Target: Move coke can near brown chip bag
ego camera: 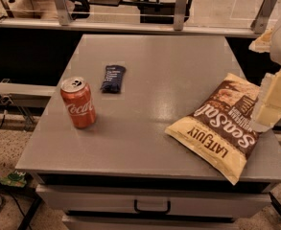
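The coke can (77, 102) stands upright at the left front of the grey table (149, 128), red with white script and a silver top. The brown chip bag (218, 123) lies flat at the right front, brown end toward the back, tan end overhanging the front edge. My gripper (270, 110) hangs at the right edge of the view, above the far right end of the bag and far from the can. Its pale body partly covers the bag's right corner.
A small dark blue snack packet (113, 78) lies behind and to the right of the can. A drawer with a dark handle (152, 207) sits under the tabletop. A railing (130, 25) with metal posts runs behind the table.
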Controlling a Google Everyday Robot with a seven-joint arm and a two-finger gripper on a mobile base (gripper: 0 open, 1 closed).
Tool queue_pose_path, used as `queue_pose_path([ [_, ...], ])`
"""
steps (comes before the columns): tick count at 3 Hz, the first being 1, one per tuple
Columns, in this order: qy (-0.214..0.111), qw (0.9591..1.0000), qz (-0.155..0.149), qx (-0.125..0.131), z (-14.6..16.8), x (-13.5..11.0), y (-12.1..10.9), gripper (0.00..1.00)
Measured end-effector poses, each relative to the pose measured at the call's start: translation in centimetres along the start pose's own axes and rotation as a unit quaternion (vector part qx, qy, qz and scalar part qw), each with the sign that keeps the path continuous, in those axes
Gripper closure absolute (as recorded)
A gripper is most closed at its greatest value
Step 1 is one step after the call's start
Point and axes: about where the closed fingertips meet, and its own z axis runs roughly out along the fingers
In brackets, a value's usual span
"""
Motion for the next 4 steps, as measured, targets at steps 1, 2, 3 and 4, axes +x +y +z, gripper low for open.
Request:
queue_pose_path([
  [1,0.000,1.0000,0.000,0.000,0.0,0.0,0.0,0.00],
  [2,-0.012,0.9999,-0.004,0.001,-0.5,-0.5,0.0,0.00],
  [3,-0.059,0.9978,-0.029,0.008,-1.2,-3.4,0.0,0.00],
  [4,-0.133,0.9889,-0.066,0.008,-1.8,-9.2,0.2,0.00],
])
